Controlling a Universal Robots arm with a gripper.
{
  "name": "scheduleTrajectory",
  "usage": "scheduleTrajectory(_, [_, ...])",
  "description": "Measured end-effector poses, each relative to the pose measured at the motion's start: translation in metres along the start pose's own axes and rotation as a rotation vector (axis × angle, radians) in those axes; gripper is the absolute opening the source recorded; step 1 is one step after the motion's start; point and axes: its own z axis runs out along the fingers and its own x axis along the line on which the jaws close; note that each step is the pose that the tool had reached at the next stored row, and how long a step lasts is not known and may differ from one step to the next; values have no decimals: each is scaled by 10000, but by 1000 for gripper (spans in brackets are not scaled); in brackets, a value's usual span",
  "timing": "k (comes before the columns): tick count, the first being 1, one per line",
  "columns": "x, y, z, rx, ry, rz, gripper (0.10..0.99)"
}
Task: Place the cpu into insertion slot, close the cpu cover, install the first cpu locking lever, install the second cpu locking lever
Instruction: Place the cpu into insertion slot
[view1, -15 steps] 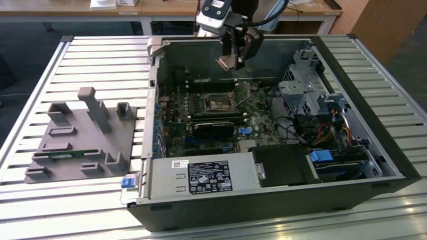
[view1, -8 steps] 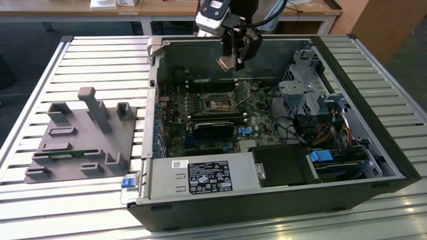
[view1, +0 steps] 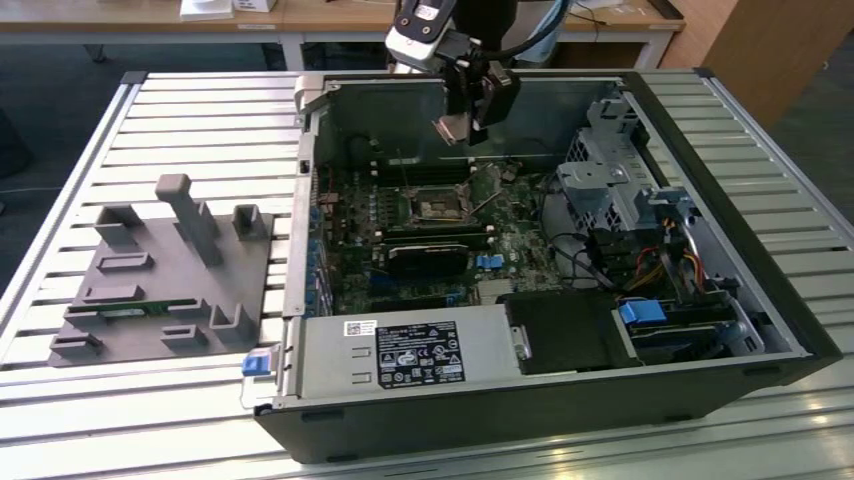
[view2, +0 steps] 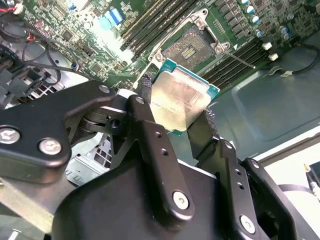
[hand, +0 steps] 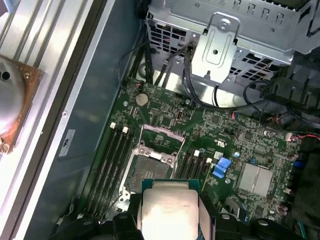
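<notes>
Slatted desk (view1: 187, 110), open computer case (view1: 534, 410); end effector (view2: 177, 102) clamping cpu (hand: 167, 210), above insertion slot (hand: 150, 167), not touching.

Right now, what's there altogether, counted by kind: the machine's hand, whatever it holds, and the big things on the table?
Robot hand: 1
cpu, pinched in the hand: 1
insertion slot, no chip in it: 1
Open computer case: 1
Grey holder tray: 1
Total: 5

On my slatted bench (view1: 200, 120) I see an open computer case (view1: 534, 412) under the pincer (view1: 461, 128), a grey fixture plate (view1: 147, 292) well off from it.
</notes>
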Motion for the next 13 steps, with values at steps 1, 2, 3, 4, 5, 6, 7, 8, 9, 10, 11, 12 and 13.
scheduleTrajectory(1, [1,0,4,-2,-9,95,537])
scheduleTrajectory(2, [2,0,8,-4,-17,194,537])
scheduleTrajectory(3, [2,0,12,-6,-27,302,537])
scheduleTrajectory(4, [2,-1,16,-7,-37,402,537])
scheduleTrajectory(5, [2,-1,20,-9,-45,497,537])
scheduleTrajectory(6, [2,-1,24,-10,-55,596,537])
scheduleTrajectory(7, [2,-2,29,-12,-64,693,537])
scheduleTrajectory(8, [2,-2,34,-13,-72,782,537])
scheduleTrajectory(9, [2,-3,38,-15,-80,873,537])
scheduleTrajectory(10, [2,-3,42,-17,-87,959,537])
scheduleTrajectory(11, [2,-3,45,-19,-95,1046,537])
scheduleTrajectory(12, [2,-4,49,-20,-104,1139,537])
scheduleTrajectory(13, [2,-4,52,-22,-111,1230,537])
